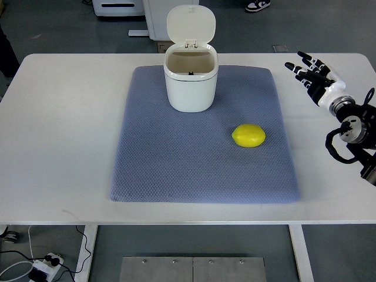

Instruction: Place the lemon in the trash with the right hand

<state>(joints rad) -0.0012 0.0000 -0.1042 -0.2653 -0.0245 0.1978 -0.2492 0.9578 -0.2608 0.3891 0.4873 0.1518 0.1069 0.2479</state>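
From the top view, the task looks barely begun: the right hand (310,71) hovers over the counter (64,117) near its right edge, fingers spread and holding nothing, well apart from the lemon (248,136). The lemon lies on the blue mat (176,164), in front and to the right of the trash bin (190,79), whose lid stands up. Next, the hand must reach left and close around the lemon. Count: one lemon, one bin, one mat, one hand.

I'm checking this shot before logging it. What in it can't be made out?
- Bottom of the trash can: top view, hidden by its own walls.
- Underside of the lemon: faces the mat.
- Right arm behind the right hand: cut off by the right edge.
- Left hand: out of frame.
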